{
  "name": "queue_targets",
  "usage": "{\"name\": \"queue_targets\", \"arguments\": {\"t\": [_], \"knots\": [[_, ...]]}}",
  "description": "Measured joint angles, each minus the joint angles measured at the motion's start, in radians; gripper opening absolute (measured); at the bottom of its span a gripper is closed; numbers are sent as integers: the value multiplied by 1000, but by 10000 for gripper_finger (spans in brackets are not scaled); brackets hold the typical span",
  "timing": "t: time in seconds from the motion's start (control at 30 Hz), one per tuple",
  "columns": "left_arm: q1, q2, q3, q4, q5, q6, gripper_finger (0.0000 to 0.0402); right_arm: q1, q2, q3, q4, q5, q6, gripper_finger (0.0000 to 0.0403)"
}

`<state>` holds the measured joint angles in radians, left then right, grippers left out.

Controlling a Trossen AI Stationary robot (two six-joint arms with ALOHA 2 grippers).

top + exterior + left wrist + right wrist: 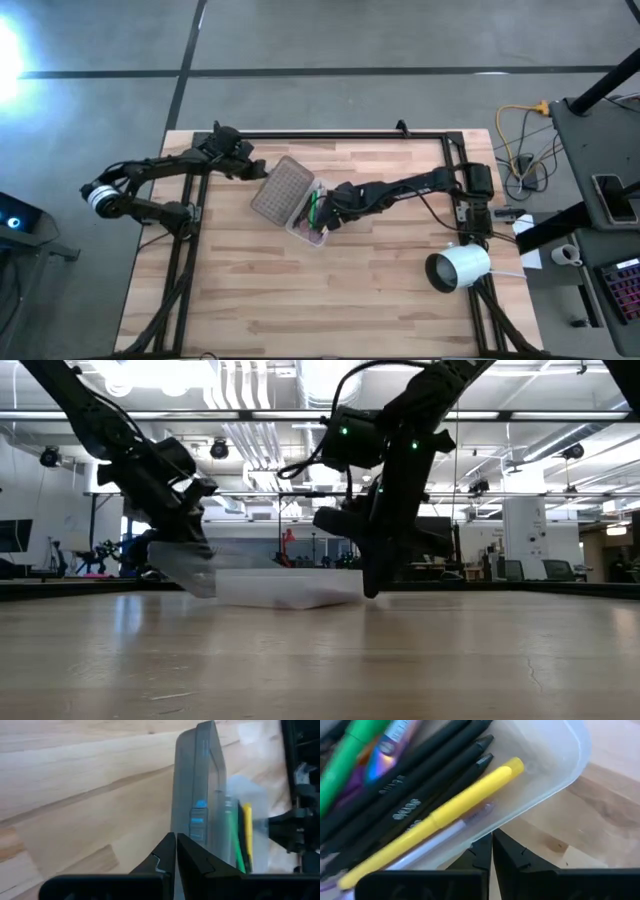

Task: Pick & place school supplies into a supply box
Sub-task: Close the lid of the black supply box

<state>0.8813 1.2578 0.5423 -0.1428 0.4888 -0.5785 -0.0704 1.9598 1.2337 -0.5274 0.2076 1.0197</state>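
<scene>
The supply box's clear base [308, 224] lies on the table's middle. It holds black pens [420, 785], a yellow marker [455, 805], a green marker [350, 755] and something purple [395, 742]. Its ribbed grey lid [283, 190] stands open and tilted on the base's left side. It shows nearly edge-on in the left wrist view [197, 795]. My left gripper [255, 168] is shut at the lid's far left edge. My right gripper [333, 212] is shut at the base's right wall, its fingers pointing down to the table [370, 585]. My left gripper's shut fingertips [176, 842] stand right at the lid's edge [182, 827], coming from the table's left and slanting down. I cannot tell whether they touch it. My right gripper's shut fingertips [492, 842] lie against the outside of the base's clear wall [520, 810], near a rounded corner. They come from above, pointing down. The base stays flat on the table.
A white cylinder [458, 268] lies at the table's right edge. A black frame rail [330, 134] runs along the far edge and both sides. Bare wood lies toward the near edge [330, 300]. Cables [520, 150] hang beyond the far right corner.
</scene>
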Motion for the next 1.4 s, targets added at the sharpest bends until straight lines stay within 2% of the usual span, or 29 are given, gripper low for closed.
{"name": "queue_targets", "arguments": {"t": [0.07, 0.17, 0.2, 0.37, 0.47, 0.77, 0.87, 1.07, 1.27, 1.4], "knots": [[-2, 0, -1, 14, 17, -22, 1, -1, 3, -11, 2, -10, -2, 9], [-11, 0, 0, 112, 179, -72, 1, 0, 0, -28, 17, -21, -2, 9], [-23, 1, 1, 145, 200, -104, 1, 0, 0, -30, 22, -19, -2, 9], [-105, 9, 2, 376, 219, -296, 1, -2, 4, -34, 55, -22, -13, 9], [-167, 11, 2, 501, 224, -388, 1, -6, 8, -34, 136, -23, -47, 9], [-307, 58, 14, 487, 136, -403, 1, -7, 8, -30, 385, 21, -90, 9], [-342, 103, 14, 483, 125, -404, 1, -6, 8, -30, 370, 28, -88, 9], [-374, 143, 14, 498, 89, -404, 1, 21, -16, -30, 203, 88, -38, 9], [-359, 58, 14, 488, 29, -366, 1, 39, -73, -20, 252, 88, -91, 9], [-355, -21, 14, 309, 16, -294, 1, 31, -83, 46, 280, 111, -142, 9]]}}
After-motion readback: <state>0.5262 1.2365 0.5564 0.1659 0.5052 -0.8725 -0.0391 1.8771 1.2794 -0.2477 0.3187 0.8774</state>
